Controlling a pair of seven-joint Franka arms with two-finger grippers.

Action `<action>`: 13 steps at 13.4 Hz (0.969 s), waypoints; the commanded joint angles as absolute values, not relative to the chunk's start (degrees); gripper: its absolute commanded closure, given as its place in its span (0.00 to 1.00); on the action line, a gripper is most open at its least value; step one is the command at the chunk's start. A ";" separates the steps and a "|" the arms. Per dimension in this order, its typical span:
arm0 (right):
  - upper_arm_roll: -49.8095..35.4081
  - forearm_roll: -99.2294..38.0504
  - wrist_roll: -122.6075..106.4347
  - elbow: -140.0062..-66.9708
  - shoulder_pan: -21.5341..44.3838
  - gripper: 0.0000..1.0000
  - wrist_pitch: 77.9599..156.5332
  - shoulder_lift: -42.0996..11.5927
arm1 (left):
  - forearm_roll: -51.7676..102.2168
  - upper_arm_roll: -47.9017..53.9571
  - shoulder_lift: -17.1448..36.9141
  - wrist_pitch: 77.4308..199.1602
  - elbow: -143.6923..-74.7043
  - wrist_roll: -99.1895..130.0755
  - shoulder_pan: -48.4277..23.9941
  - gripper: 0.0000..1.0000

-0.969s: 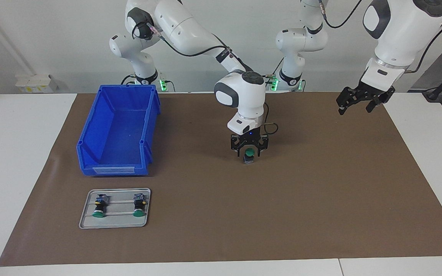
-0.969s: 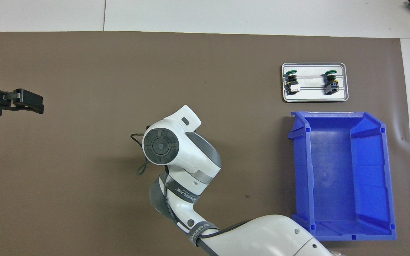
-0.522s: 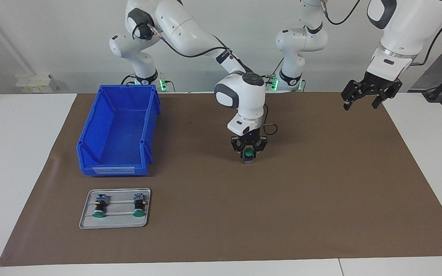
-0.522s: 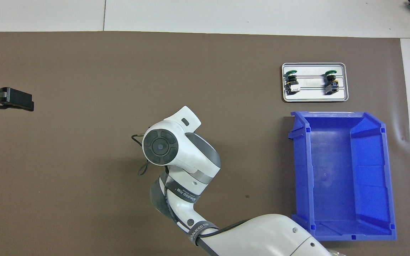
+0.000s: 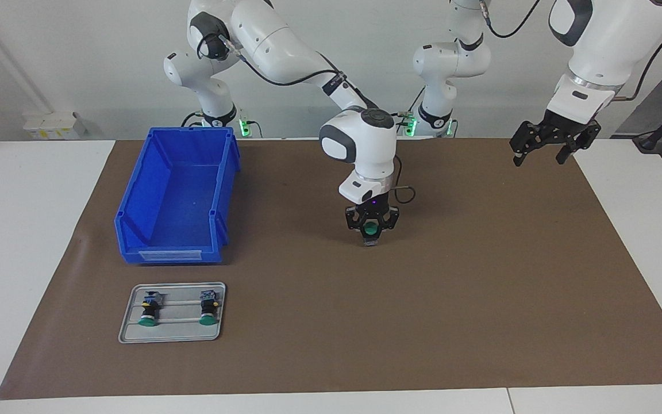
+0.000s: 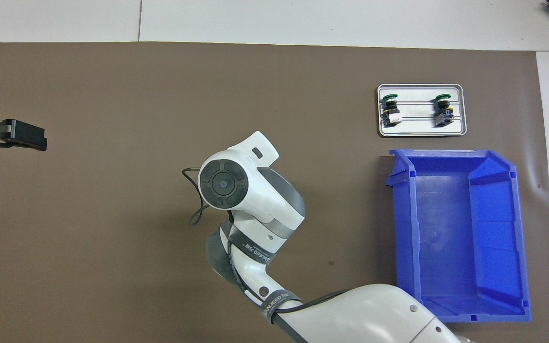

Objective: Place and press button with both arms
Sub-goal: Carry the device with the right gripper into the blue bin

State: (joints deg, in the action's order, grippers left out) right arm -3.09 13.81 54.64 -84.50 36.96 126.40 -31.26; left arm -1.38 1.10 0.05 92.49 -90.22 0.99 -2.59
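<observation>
The button (image 5: 371,230), green-capped with a grey block below, stands upright at the middle of the brown mat (image 5: 480,287). My right gripper (image 5: 371,229) points straight down, shut on the button around its cap. I cannot tell whether the block still touches the mat. In the overhead view the right wrist (image 6: 236,188) hides both gripper and button. My left gripper (image 5: 554,145) (image 6: 17,136) hangs open and holds nothing, high over the mat's edge at the left arm's end.
A blue bin (image 5: 176,195) (image 6: 455,233) sits toward the right arm's end. Farther from the robots lies a metal tray (image 5: 179,323) (image 6: 417,128) with two more green buttons (image 5: 148,310) (image 5: 209,307) lying on it.
The right gripper has closed on the button's cap and its wrist has shifted slightly. The left gripper has barely moved.
</observation>
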 commanded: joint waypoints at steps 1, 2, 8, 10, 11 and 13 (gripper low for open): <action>-3.78 11.97 50.73 -86.39 31.13 1.00 118.68 -22.09 | -2.28 1.49 -0.88 92.99 -91.41 0.09 -1.93 0.00; -3.78 11.43 48.62 -86.74 28.76 1.00 116.39 -19.80 | -2.29 1.49 -0.88 92.99 -91.41 0.09 -1.93 0.00; -3.69 3.46 21.70 -96.38 8.05 1.00 113.20 -6.27 | -2.29 1.49 -0.88 92.99 -91.41 0.09 -1.93 0.00; -3.69 1.50 11.82 -100.88 2.05 1.00 113.12 -3.18 | -2.29 1.49 -0.88 92.99 -91.41 0.09 -1.93 0.00; -3.69 1.41 8.99 -103.42 0.37 1.00 113.03 -1.86 | -2.29 1.49 -0.88 92.99 -91.41 0.17 -1.85 0.00; -3.60 1.49 5.29 -112.53 -2.10 1.00 116.26 2.35 | -2.29 1.49 -0.88 92.99 -91.41 0.09 -1.93 0.00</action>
